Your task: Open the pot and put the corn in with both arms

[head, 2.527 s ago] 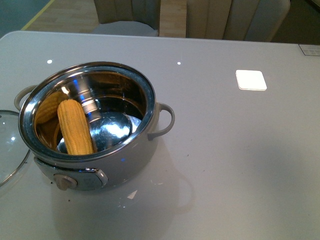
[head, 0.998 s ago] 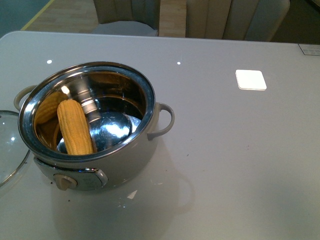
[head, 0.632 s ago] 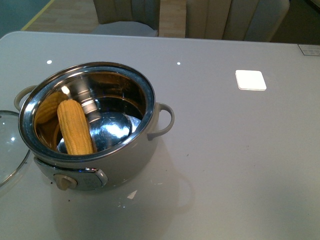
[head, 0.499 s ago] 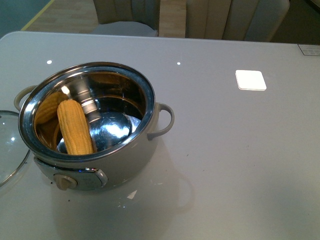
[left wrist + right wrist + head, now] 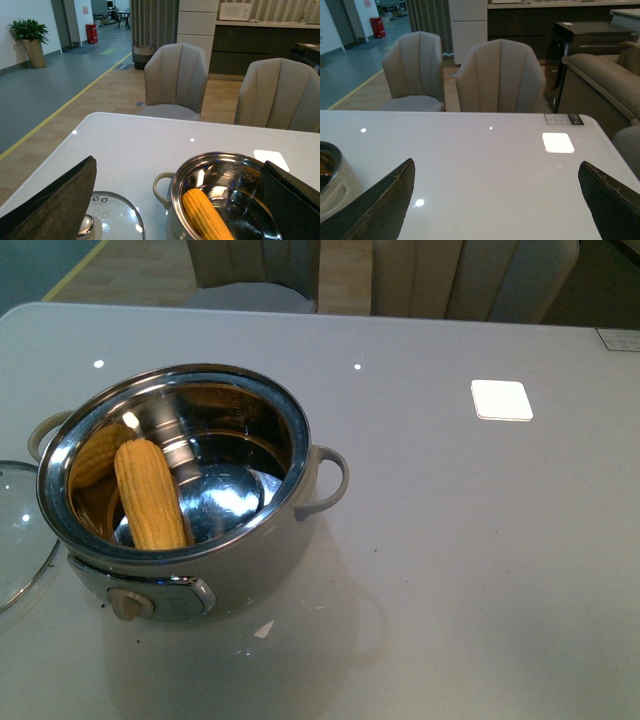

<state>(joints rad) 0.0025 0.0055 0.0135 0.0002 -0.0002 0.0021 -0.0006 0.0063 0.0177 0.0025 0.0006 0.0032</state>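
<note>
The cream-white pot [image 5: 250, 575] stands open at the left of the table in the front view, its knob facing me. The yellow corn [image 5: 150, 495] lies inside it, leaning on the steel wall. Neither arm shows in the front view. In the left wrist view my left gripper [image 5: 182, 200] is open and empty, raised in front of the pot [image 5: 170, 222], with the corn [image 5: 205, 217] showing between its fingers [image 5: 60, 205]. In the right wrist view my right gripper [image 5: 495, 200] is open and empty above bare table, the pot's [image 5: 332, 187] side at the edge.
The glass lid [image 5: 15, 540] lies flat on the table left of the pot, also in the left wrist view [image 5: 107, 220]. A white square patch [image 5: 502, 400] is on the table at the far right. Chairs [image 5: 175, 80] stand beyond the far edge.
</note>
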